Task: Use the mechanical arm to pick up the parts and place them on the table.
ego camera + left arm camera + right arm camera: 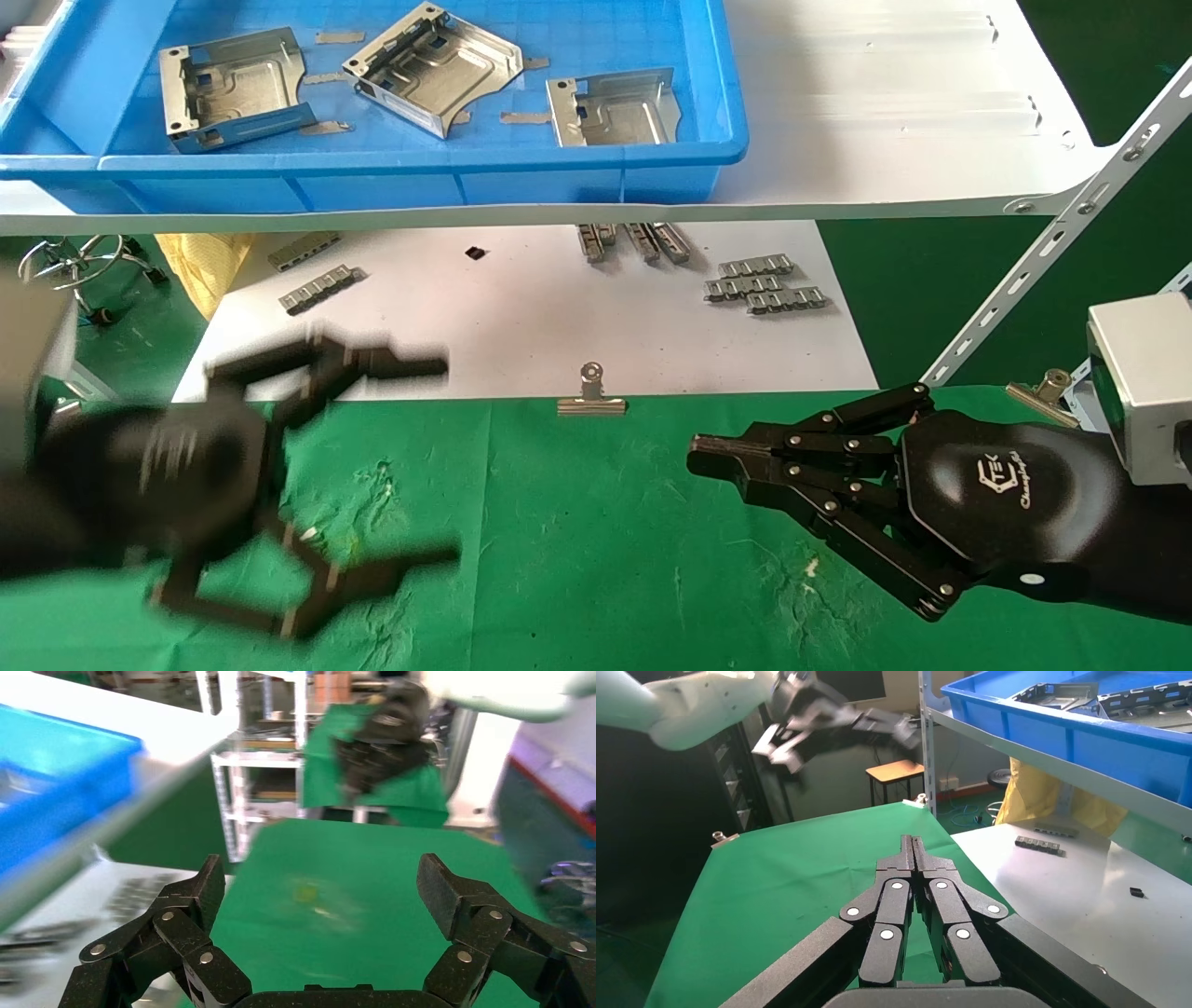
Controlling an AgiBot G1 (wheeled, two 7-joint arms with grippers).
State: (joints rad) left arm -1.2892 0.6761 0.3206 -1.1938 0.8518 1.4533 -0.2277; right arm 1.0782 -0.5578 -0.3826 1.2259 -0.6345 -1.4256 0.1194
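Head view, parts: three silver parts [424, 67] lie inside the blue bin [391, 182], which sits on the white shelf [885, 121] above and beyond the table [577, 522].
Head view, left gripper [452, 457]: blurred, fingers spread wide, empty, over the table's near left part, well apart from the bin.
Head view, right gripper [708, 457]: fingers pressed together, holding nothing, over the table's right part, tips pointing toward the left gripper.
Head view, binder clip [591, 396]: on the table's far edge, between both grippers and the bin.
Left wrist view, left gripper [320, 881]: wide apart above green cloth; bin [63, 790] off to one side, higher up.
Right wrist view, right gripper [914, 843]: closed tip to tip over the table [779, 874]; parts [1088, 695] in the bin, raised beside it.
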